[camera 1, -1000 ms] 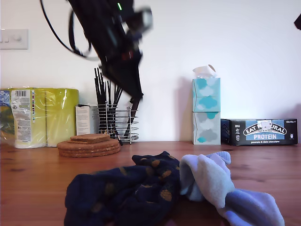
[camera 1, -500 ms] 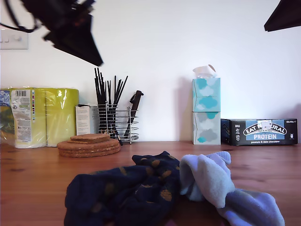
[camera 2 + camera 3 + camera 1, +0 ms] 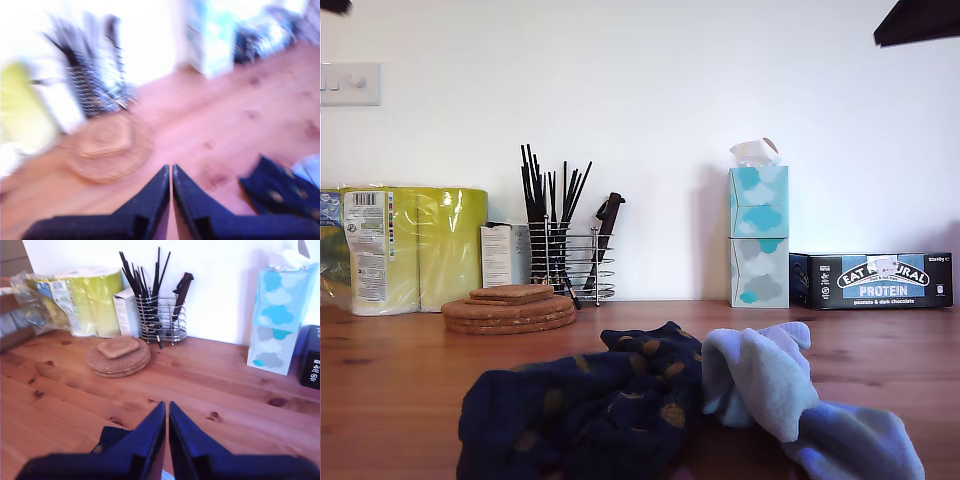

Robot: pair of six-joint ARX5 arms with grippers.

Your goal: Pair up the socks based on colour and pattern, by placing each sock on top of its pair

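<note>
Socks [image 3: 680,405] heaped (unpaired) | first claw [image 3: 171,172] closed, aloft | second claw [image 3: 166,410] closed, aloft

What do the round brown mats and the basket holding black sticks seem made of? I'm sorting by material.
The stacked round brown mats look like cork: matte, speckled tan and grainy. The basket looks like thin chromed metal wire, shiny and see-through. Neither is certain from looks alone.

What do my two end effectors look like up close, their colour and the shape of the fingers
In both wrist views, my first end effector and my second end effector look alike: two dark navy-black fingers, wide at the base and tapering to sharp wedge tips, matte and plain. No markings or cables show. The first wrist view is blurred, so finer detail there cannot be told.
</note>
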